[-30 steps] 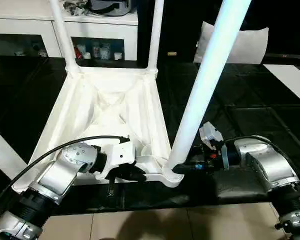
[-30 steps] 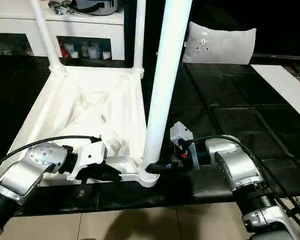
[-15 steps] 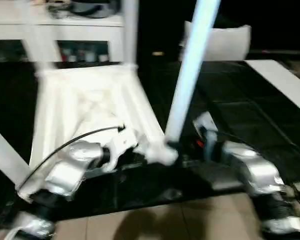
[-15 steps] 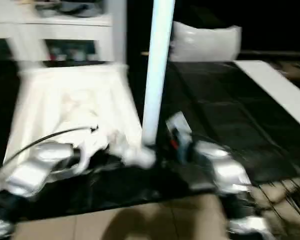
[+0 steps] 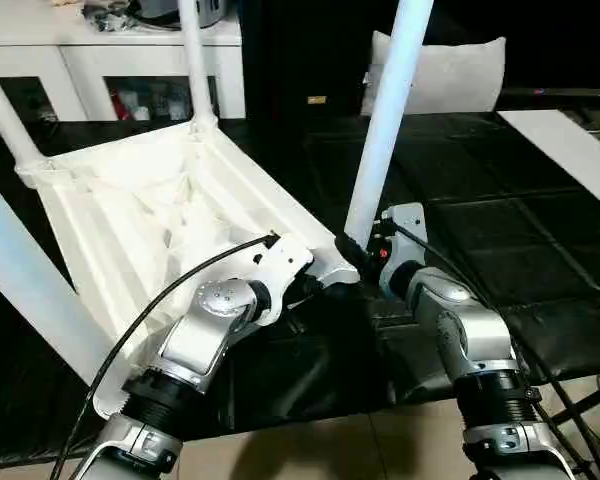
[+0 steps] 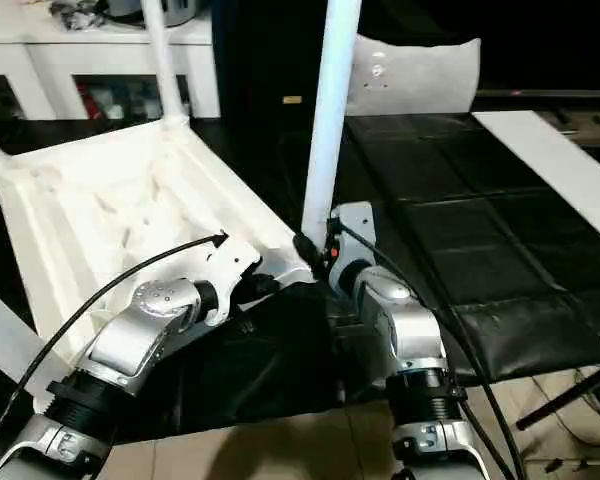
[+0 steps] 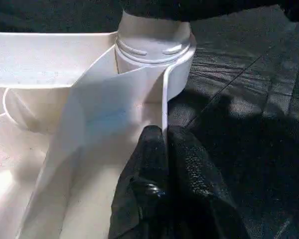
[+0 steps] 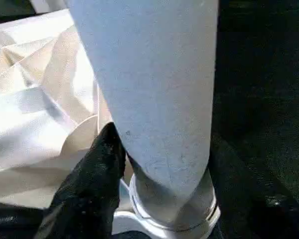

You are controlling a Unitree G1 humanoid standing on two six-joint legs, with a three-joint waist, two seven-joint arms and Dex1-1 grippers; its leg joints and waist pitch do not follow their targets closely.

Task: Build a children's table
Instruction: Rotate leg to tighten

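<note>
The children's table (image 5: pixel 160 215) lies upside down on the black mat (image 5: pixel 540 250), near its front edge, legs pointing up. Left tool (image 7: pixel 162 149) pinches the rim wall beside the corner socket (image 7: pixel 154 55). Right tool (image 8: pixel 154 169) straddles a leg (image 5: pixel 385 125) at its base; grip unclear.

Table top (image 5: pixel 150 215) upside down on the mat (image 5: pixel 500 270), underside up, turned so one corner points toward the robot. Four legs in the corner sockets: one (image 5: pixel 385 130) at that near corner, upright, between the two grippers; one (image 5: pixel 195 60) at the far corner; one (image 5: pixel 0 115) at the far left; one (image 5: pixel 30 290) at the near left. Left gripper (image 7: pixel 162 149) just left of the near socket (image 7: pixel 154 55), on the top's rim wall — fingers together over its edge. Right gripper (image 5: pixel 365 250) just right of the same leg, at its foot, one finger (image 8: pixel 97 164) on each side of it. Behind the top, a cabinet (image 5: pixel 130 60); behind the mat to the right, a cushion (image 5: pixel 450 75).
</note>
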